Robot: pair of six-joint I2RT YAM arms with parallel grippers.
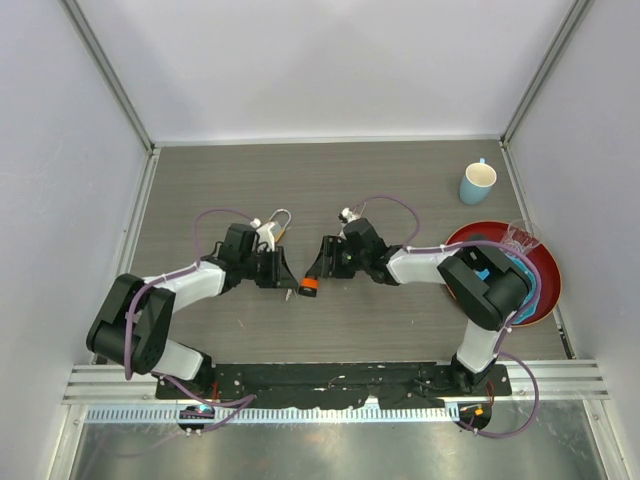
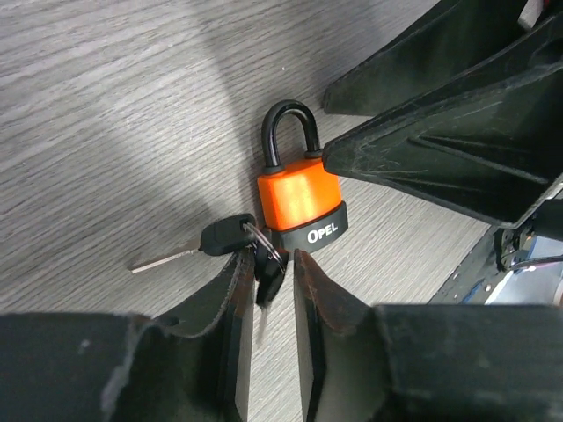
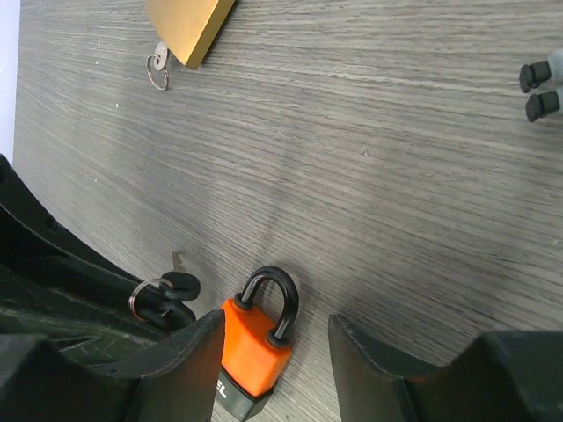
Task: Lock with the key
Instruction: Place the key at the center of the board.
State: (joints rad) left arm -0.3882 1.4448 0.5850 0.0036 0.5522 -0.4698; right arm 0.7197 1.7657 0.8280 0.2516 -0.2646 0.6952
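Keys [image 2: 224, 237] at lower centre sit loose inside my narrowly spread left pincer [image 2: 268, 259]; my right pincer [image 3: 277, 318], spread, straddles the padlock [image 3: 251, 347], and closing off-centre could skid it away.

orange padlock [image 2: 299, 198] | lying flat (black shackle [image 2: 287, 107]) | keys [image 2: 224, 237] at its base

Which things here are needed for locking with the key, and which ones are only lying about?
Needed: orange padlock, keys.
Lying about: brass padlock, cup, red plate.
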